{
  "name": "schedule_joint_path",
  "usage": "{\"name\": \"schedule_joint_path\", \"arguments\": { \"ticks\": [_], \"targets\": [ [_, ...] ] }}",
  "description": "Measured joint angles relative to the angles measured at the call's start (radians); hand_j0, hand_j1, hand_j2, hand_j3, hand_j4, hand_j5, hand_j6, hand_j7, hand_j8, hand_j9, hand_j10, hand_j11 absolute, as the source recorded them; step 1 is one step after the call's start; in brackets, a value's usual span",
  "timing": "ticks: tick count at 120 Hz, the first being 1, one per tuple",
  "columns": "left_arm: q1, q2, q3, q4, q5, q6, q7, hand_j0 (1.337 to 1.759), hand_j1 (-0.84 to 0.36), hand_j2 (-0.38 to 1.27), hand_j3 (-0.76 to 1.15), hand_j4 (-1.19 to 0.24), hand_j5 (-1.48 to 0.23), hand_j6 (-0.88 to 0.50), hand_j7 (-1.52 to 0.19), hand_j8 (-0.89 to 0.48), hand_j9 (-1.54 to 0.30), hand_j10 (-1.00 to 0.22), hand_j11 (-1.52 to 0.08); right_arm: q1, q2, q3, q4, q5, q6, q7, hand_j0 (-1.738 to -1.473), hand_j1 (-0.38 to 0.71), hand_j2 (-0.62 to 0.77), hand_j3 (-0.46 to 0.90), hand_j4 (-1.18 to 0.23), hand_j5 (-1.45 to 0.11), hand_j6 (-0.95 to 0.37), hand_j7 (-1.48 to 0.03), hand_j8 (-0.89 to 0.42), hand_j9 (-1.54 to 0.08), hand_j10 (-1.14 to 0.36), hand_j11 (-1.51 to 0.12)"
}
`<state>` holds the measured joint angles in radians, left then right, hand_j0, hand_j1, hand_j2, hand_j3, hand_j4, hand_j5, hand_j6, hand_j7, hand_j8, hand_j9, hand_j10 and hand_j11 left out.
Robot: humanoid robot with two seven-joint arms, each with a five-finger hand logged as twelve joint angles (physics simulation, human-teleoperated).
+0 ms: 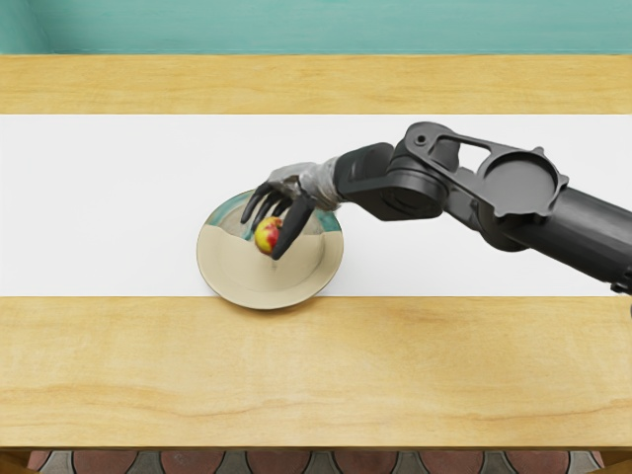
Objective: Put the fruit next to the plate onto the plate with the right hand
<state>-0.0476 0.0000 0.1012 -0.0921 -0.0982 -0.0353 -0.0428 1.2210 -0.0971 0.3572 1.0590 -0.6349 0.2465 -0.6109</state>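
Nestling among fingers of the right hand, over the plate: fruit.

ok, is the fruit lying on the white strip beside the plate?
No, the fruit is over the plate, gripped by the right hand.

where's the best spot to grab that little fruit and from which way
Probably across its middle, fingertips on opposite sides, coming from above and from the right. The fruit is small and round with no stem or handle showing, so opposite sides give the surest hold. The right hand wraps it this way over the plate, whose low rim leaves the top open.
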Motion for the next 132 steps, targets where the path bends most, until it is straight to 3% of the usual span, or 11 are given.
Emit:
{"name": "schedule_joint_path", "arguments": {
  "ticks": [46,87,98,118,132],
  "targets": [
    [0.000,0.000,0.000,0.000,0.000,0.000,0.000,1.658,0.07,0.05,0.00,-0.23,-0.30,-0.23,-0.30,-0.23,-0.30,-0.23,-0.30,0.006,-0.003,0.000,-0.002,-0.024,-0.032,0.000,-1.658,0.08,-0.04,0.00,-0.37,-0.48,-0.36,-0.48,-0.34,-0.48,-0.36,-0.48],
    [0.000,0.000,0.000,0.000,0.000,0.000,0.000,1.658,0.07,0.05,0.00,-0.23,-0.30,-0.23,-0.30,-0.23,-0.30,-0.23,-0.30,0.005,-0.020,0.031,0.008,-0.014,-0.033,0.000,-1.658,-0.19,-0.02,0.00,-0.14,-0.18,-0.14,-0.18,-0.13,-0.18,-0.13,-0.18],
    [0.000,0.000,0.000,0.000,0.000,0.000,0.000,1.658,0.07,0.05,0.00,-0.23,-0.30,-0.23,-0.30,-0.23,-0.30,-0.23,-0.30,0.000,-0.066,0.073,0.051,0.040,0.002,0.000,-1.658,-0.23,-0.02,0.00,-0.10,-0.13,-0.10,-0.13,-0.10,-0.13,-0.10,-0.13],
    [0.000,0.000,0.000,0.000,0.000,0.000,0.000,1.658,0.07,0.05,0.00,-0.23,-0.30,-0.23,-0.30,-0.23,-0.30,-0.23,-0.30,-0.008,-0.174,0.099,0.106,0.308,0.126,0.000,-1.658,-0.27,-0.01,0.00,-0.07,-0.09,-0.07,-0.09,-0.07,-0.09,-0.07,-0.09],
    [0.000,0.000,0.000,0.000,0.000,0.000,0.000,1.658,0.07,0.05,0.00,-0.23,-0.30,-0.23,-0.30,-0.23,-0.30,-0.23,-0.30,-0.090,-0.244,0.203,0.120,0.414,0.253,0.000,-1.658,-0.28,-0.01,0.00,-0.06,-0.07,-0.06,-0.07,-0.06,-0.07,-0.06,-0.07]
  ]
}}
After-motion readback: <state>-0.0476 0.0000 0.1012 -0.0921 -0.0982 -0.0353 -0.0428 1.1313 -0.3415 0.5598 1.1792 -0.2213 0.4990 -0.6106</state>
